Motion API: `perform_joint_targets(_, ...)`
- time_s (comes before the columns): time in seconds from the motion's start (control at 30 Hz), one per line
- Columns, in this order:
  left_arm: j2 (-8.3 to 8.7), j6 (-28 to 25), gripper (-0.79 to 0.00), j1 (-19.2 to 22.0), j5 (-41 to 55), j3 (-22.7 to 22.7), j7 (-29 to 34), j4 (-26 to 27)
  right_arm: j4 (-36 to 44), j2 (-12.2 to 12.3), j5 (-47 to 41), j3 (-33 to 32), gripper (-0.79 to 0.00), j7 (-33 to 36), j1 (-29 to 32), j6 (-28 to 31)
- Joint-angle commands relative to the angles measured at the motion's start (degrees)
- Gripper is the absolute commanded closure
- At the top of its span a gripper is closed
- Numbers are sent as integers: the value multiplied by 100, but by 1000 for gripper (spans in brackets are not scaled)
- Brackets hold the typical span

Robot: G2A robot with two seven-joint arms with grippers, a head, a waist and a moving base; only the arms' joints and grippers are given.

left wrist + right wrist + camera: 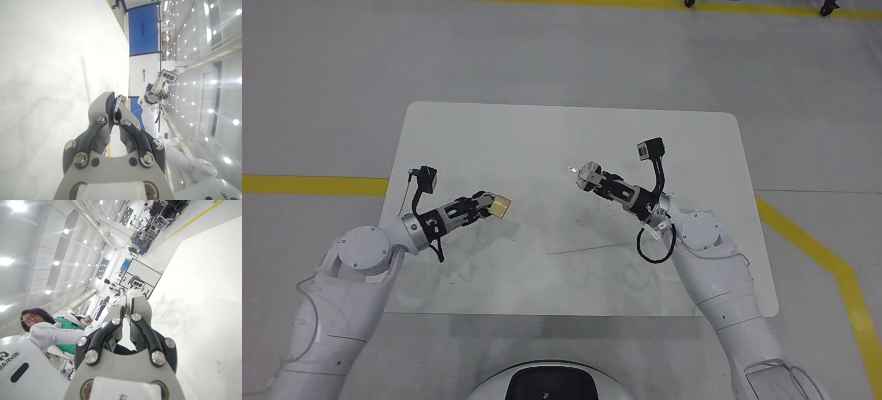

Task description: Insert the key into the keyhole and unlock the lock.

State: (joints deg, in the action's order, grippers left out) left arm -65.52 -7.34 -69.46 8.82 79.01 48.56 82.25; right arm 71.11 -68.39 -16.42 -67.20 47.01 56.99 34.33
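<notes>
A brass padlock [501, 206] with a silver shackle [116, 106] is held above the white table [572, 130], left of its middle. My left gripper [486, 208] is shut on it, and the fingers [103, 106] clamp the shackle while a brass corner [125, 102] shows past them. To the right of the lock, my right gripper [587, 176] is shut on a small silver key [573, 169] whose tip points toward the lock. A clear gap separates key and lock. In the right wrist view the closed gripper [127, 303] hides the key.
The table's bare surface [542, 270] spreads beneath both arms. A yellow floor line [302, 185] runs past the table's left and right sides. A seated person shows in the room behind in the right wrist view, away from the table.
</notes>
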Motion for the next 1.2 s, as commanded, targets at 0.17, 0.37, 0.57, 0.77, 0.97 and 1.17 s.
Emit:
perform_joint_targets(0.17,-146,-157,0,186,1509,-325,15,-173,53,-100,-457,290,0,-132,-44,-159)
perform_joint_targets(0.37,-286,-363,0,645,2319,-695,113,-562,-273,-342,-926,952,0,-210,-434,-167)
perform_joint_targets(0.57,-376,-407,0,1037,2306,-1068,264,-811,-690,-552,-1222,1378,0,-209,-789,-36)
perform_joint_targets(0.77,-430,-501,0,1199,2332,-1234,281,-1015,-984,-646,-1484,1388,0,-321,-911,145)
perform_joint_targets(0.97,-426,-586,0,1240,2344,-1164,305,-1107,-1143,-613,-1679,1115,0,-172,-904,259)
perform_joint_targets(1.17,-394,-829,0,1083,2362,-1026,429,-961,-1298,-614,-1349,991,0,-641,-937,24)
